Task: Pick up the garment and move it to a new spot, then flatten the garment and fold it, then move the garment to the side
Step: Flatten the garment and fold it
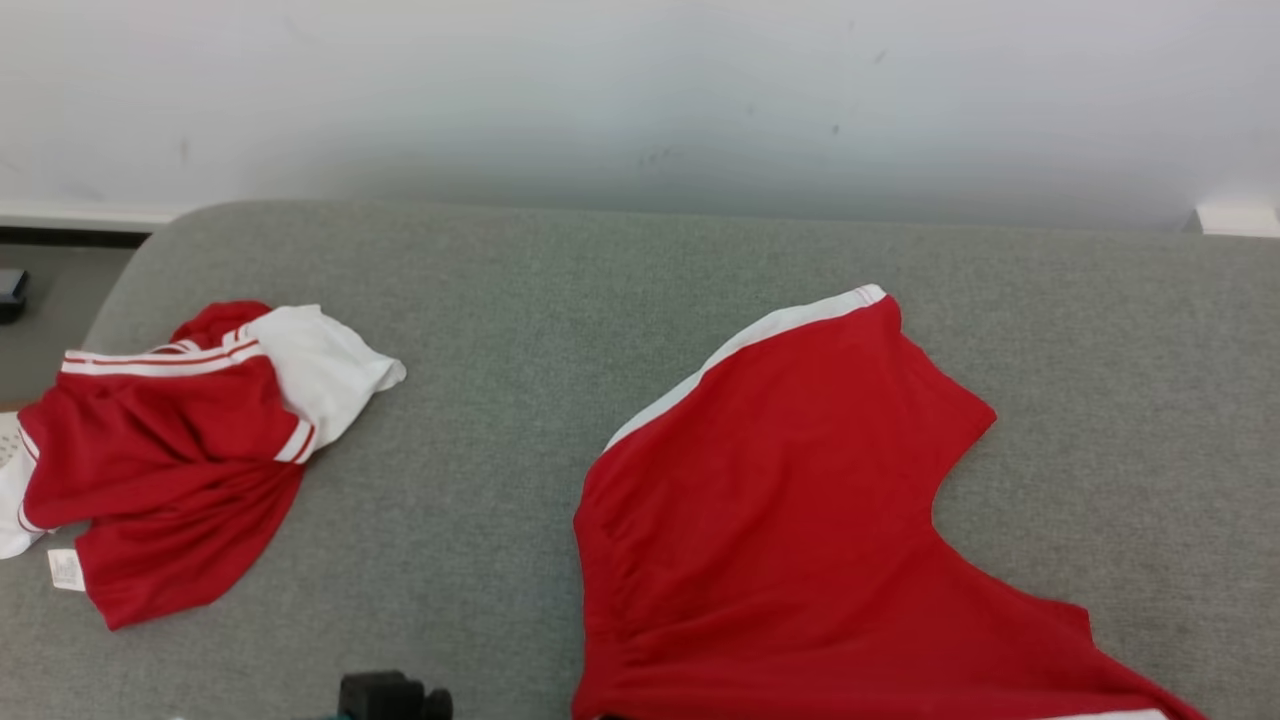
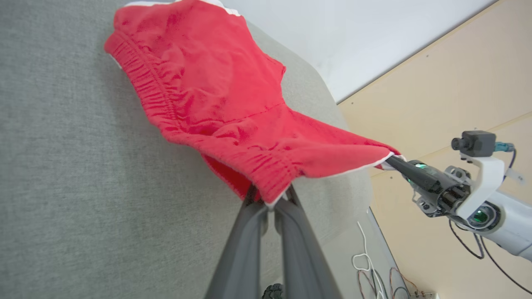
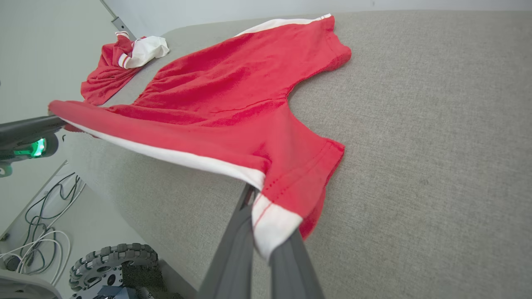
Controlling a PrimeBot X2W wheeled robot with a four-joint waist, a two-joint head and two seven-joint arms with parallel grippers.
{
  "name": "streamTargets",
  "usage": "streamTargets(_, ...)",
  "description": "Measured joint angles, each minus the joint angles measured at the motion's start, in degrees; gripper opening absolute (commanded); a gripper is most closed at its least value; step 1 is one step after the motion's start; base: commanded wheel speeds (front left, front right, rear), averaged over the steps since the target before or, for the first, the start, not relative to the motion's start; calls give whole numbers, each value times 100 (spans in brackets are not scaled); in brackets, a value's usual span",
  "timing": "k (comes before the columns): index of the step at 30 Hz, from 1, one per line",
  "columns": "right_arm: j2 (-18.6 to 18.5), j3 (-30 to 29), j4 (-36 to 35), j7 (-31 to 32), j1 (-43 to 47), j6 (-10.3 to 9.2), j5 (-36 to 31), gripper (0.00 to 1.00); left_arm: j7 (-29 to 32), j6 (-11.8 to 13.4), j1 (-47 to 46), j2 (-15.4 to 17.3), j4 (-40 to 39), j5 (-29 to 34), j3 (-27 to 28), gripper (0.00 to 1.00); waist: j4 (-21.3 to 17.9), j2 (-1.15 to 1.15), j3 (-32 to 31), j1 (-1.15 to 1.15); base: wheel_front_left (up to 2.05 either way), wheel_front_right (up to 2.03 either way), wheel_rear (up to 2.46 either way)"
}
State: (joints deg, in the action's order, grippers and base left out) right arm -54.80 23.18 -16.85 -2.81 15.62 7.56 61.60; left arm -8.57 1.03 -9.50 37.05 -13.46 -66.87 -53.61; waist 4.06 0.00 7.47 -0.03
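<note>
Count: I see two grippers, two garments and one tabletop.
Left gripper (image 2: 271,204): my long dark fingers are pressed together, pinching the gathered elastic waistband corner of the red shorts (image 2: 208,91).
Right gripper (image 3: 255,203): the fingers are closed on a leg hem of the same shorts (image 3: 224,95), right at the white end of the side stripe, which drapes over one finger.
Between the grippers: the white-striped side edge of the shorts is lifted and stretched in a line from one gripper to the other. In the left wrist view I can see the right gripper (image 2: 399,164) at the far end of that edge. In the right wrist view the left gripper (image 3: 50,120) shows at its end.
Beyond the grippers: the rest of the shorts (image 1: 780,520) lies spread on the grey fabric tabletop (image 1: 520,300), the other leg pointing away from me.
Second garment (image 1: 170,450): a crumpled red and white piece, well apart from the shorts, out past the left gripper's side, resting on the same tabletop near its rounded corner (image 3: 112,70).
Below the tabletop edge: loose cables (image 3: 41,224) lie on the floor, and one ribbed wheel (image 3: 112,261) is near them.
</note>
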Motion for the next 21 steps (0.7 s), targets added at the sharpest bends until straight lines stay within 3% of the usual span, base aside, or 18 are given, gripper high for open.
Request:
streamTargets(6, -119, -253, -198, 953, -983, 0, 100, 0, 528, -66, -599, -157, -470, -1061, 515, 0, 156, 0, 374, 2, 0, 0, 0)
streamTargets(12, -75, -171, 164, 2130, -2685, 0, 374, 0, 1078, -4, -1506, -501, -107, -1416, 706, 0, 479, 0, 908, 4, 0, 0, 0)
streamTargets(21, 441, 153, 1400, 3006, -4885, 0, 221, 0, 1053, 47, -2604, -1723, 1217, -1460, 800, 0, 1150, 0, 1634, 5, 0, 0, 0)
